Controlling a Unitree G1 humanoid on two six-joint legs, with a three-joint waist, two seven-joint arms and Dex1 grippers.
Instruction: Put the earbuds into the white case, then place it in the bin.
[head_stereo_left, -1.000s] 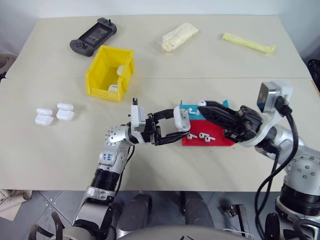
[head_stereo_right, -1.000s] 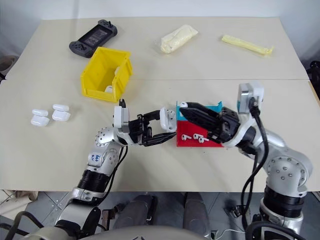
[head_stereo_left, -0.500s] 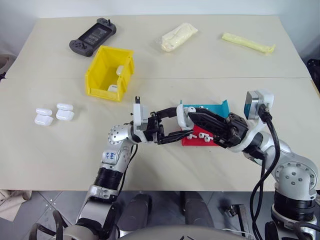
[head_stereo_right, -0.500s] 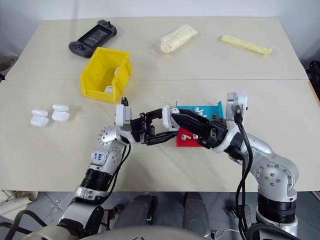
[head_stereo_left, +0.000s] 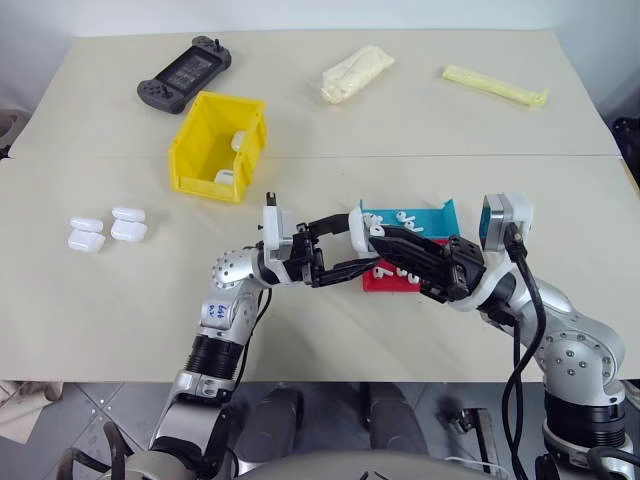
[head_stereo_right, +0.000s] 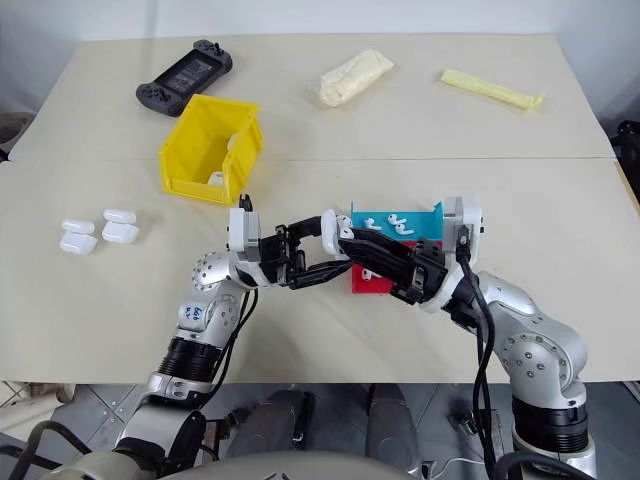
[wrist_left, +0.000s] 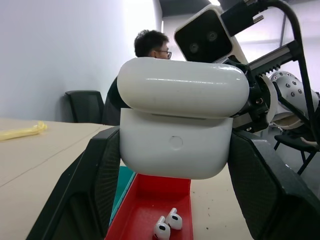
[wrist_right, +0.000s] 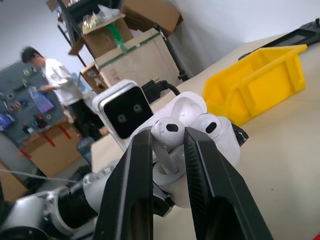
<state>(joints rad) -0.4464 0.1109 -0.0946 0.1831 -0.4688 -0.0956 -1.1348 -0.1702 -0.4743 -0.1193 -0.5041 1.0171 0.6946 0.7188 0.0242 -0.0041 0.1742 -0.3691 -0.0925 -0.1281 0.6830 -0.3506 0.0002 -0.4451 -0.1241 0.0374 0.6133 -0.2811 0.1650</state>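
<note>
Midair, left tool (head_stereo_left: 358, 248) gripping white case (wrist_left: 183, 130), right tool (wrist_right: 167, 134) pinching earbud (wrist_right: 168, 130)

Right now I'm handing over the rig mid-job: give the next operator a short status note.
Left end effector: shut on the white case, held above the table, lid open.
Right end effector: shut on an earbud, right at the open case.
More earbuds lie in the red tray and teal tray.
The bin already holds some white items.
Left: seat the earbuds, close the lid, place the case in the bin.
</note>
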